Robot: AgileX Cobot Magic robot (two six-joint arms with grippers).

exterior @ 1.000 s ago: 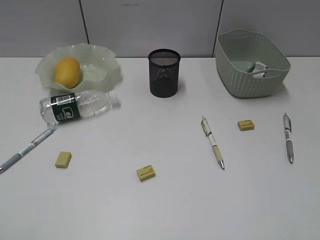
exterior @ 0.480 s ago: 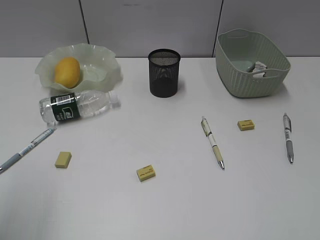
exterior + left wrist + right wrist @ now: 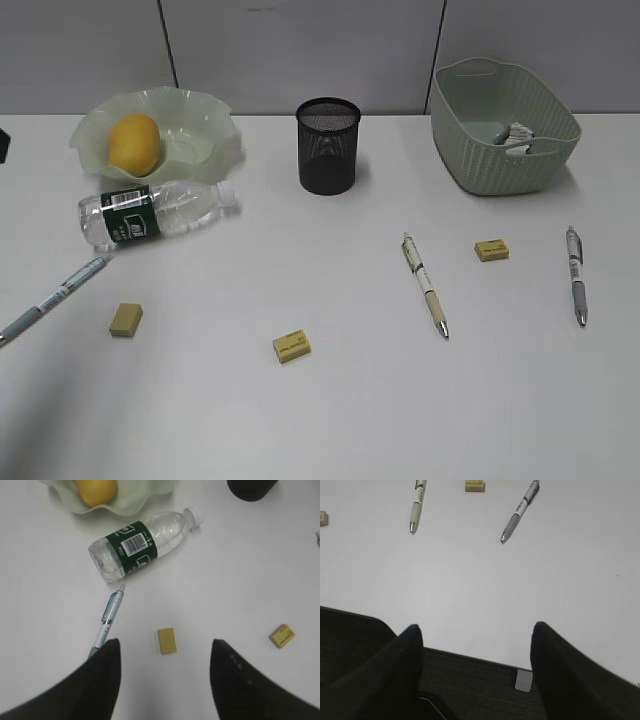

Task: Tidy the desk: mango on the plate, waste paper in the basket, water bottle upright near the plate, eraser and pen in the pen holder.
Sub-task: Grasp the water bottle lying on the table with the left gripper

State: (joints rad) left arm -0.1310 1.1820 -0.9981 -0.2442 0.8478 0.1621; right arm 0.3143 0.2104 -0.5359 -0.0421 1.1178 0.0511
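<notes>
Righting the water bottle (image 3: 142,544) looks next: it lies on its side on the table (image 3: 330,400) just before the plate (image 3: 215,135). Left fingers (image 3: 102,680) hang spread and empty above; grip mid-label, crosswise, then tip it upright. Right fingers (image 3: 555,665) are likewise released.

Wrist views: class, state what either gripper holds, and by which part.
Nothing is held. The left gripper and the right gripper are both open and empty above the desk.

Grey wall panels (image 3: 300,50) stand behind; dark carpet (image 3: 470,685) lies below.
</notes>
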